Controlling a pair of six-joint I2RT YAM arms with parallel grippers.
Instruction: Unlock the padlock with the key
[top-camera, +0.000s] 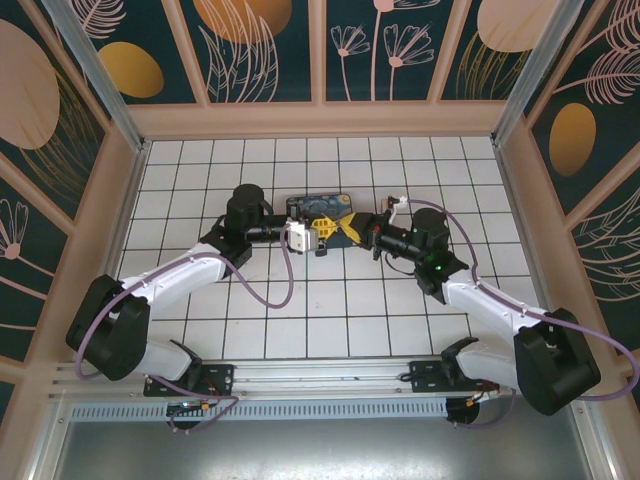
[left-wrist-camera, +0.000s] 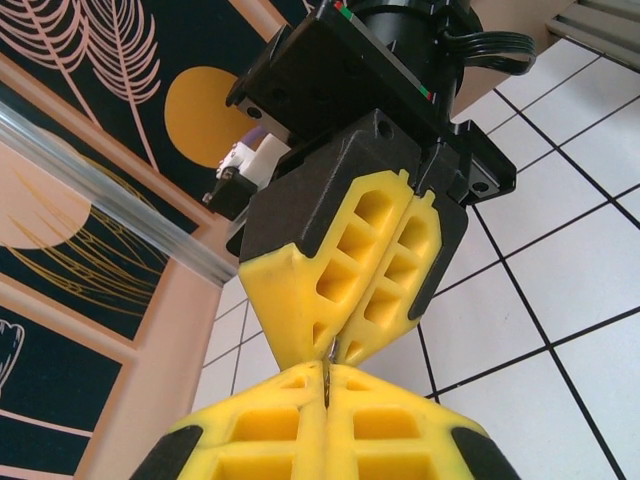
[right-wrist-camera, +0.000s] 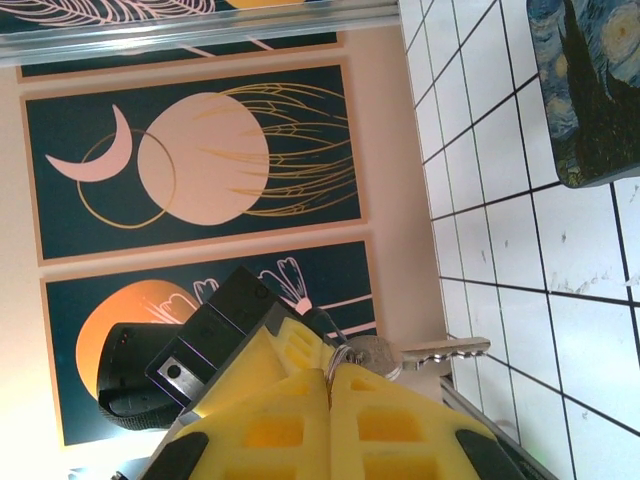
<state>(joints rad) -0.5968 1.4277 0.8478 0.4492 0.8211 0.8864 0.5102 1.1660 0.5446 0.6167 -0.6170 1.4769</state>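
Stage: early – key (right-wrist-camera: 442, 350) not in any lock | right gripper (right-wrist-camera: 328, 374) pinches its ring, over surface (top-camera: 300, 320) far-middle | left gripper (left-wrist-camera: 325, 378) pressed together, tips touching | padlock: cannot tell – unlocking remains.

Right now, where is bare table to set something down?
Free: tiles between left arm and right arm toward their bases; the strip between blue box and back wall. Crowded: mid-table, where left fingers and right fingers meet by the box.

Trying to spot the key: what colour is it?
Silver-grey metal; the key shows best in the right wrist view.
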